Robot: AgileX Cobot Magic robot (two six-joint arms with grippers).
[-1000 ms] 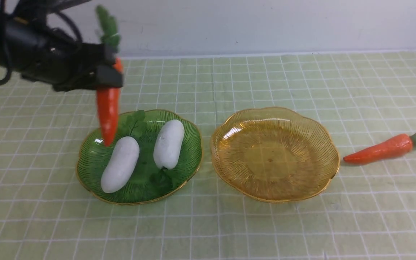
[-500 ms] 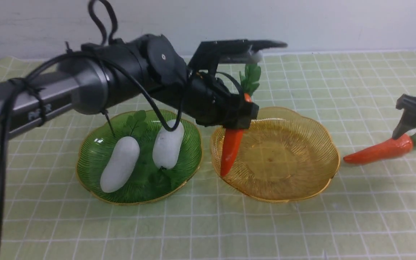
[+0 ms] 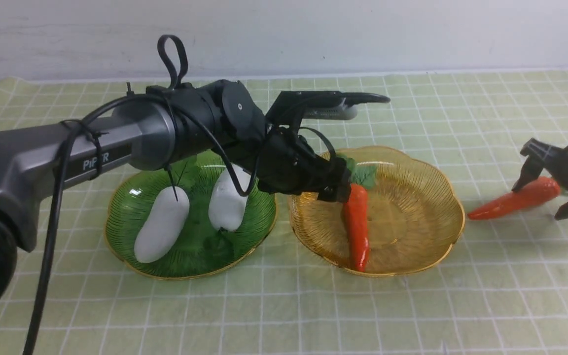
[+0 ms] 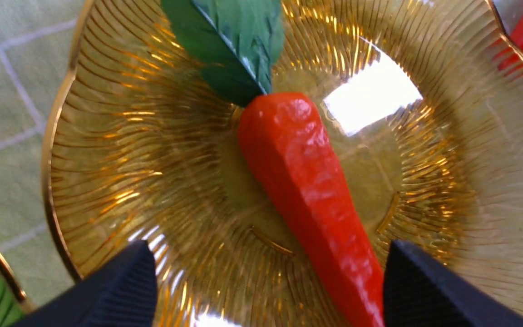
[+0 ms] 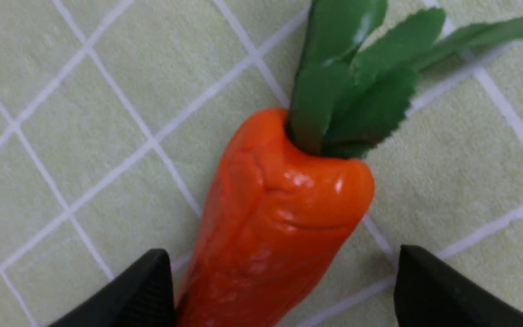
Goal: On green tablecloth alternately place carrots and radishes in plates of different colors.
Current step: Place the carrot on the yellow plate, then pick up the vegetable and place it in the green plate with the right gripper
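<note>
One carrot lies flat in the amber plate, leaves towards the back; it also shows in the left wrist view. My left gripper hovers just over its leafy end, open, jaws wide on either side. Two white radishes lie in the green plate. The second carrot lies on the green tablecloth right of the amber plate. My right gripper is open and straddles its thick end.
My left arm reaches across above the back of the green plate. The pale wall runs along the far edge of the cloth. The two plates sit side by side, nearly touching.
My left gripper moved from the green plate to the amber plate, lowered the carrot into it and opened. My right gripper came down around the second carrot.
</note>
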